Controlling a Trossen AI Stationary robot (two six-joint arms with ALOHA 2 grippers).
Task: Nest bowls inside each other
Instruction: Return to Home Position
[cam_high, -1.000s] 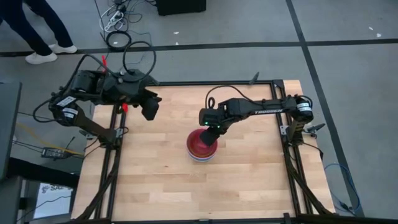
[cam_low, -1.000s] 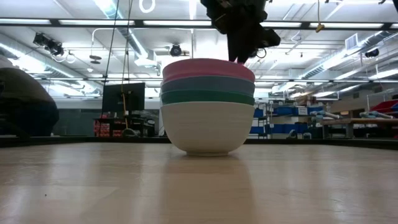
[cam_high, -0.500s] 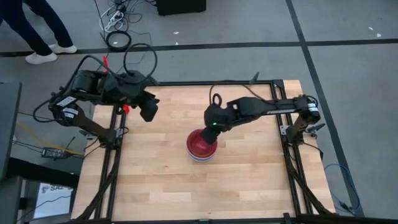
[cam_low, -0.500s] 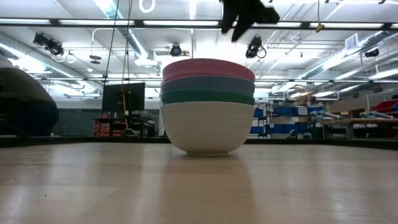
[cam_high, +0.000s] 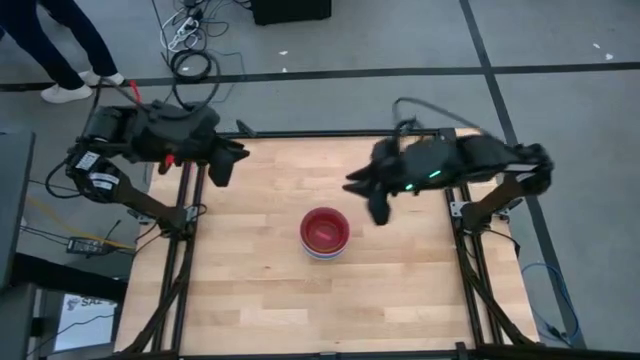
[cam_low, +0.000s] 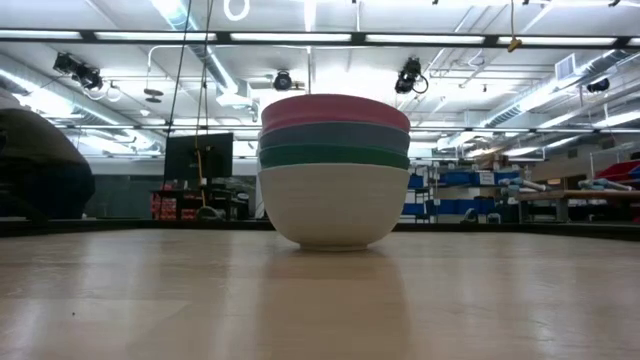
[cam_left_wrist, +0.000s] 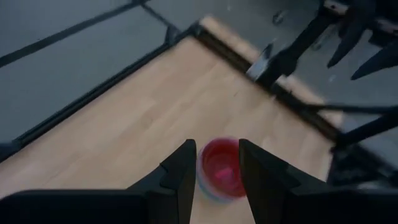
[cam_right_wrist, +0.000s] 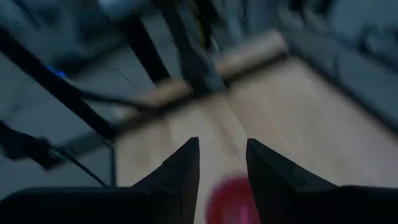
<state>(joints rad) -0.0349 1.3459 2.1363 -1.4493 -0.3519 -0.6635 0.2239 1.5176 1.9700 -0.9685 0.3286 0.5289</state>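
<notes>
The bowls (cam_high: 324, 233) stand nested in one stack near the middle of the table, the red one on top. In the low view the stack (cam_low: 334, 170) rests on its white bottom bowl, with teal, blue-grey and pink rims above it. My right gripper (cam_high: 372, 205) hangs open high above the table, right of and beyond the stack, with nothing between its fingers (cam_right_wrist: 222, 168). My left gripper (cam_high: 222, 172) is open above the table's far left corner; its wrist view shows the stack (cam_left_wrist: 219, 171) far off between the fingers.
The black frame rails (cam_high: 180, 260) run along the table's left and right sides. A person's legs (cam_high: 60, 50) stand on the floor beyond the far left corner, near cables (cam_high: 190, 40). Bare wood (cam_high: 300, 310) lies all round the stack.
My right gripper has opened a little at the stack's top rim, then risen high and swung toward the table's right and far side, tipping from pointing down toward level. The stack has stayed where it was. My left gripper has drawn back slightly toward the far left corner.
</notes>
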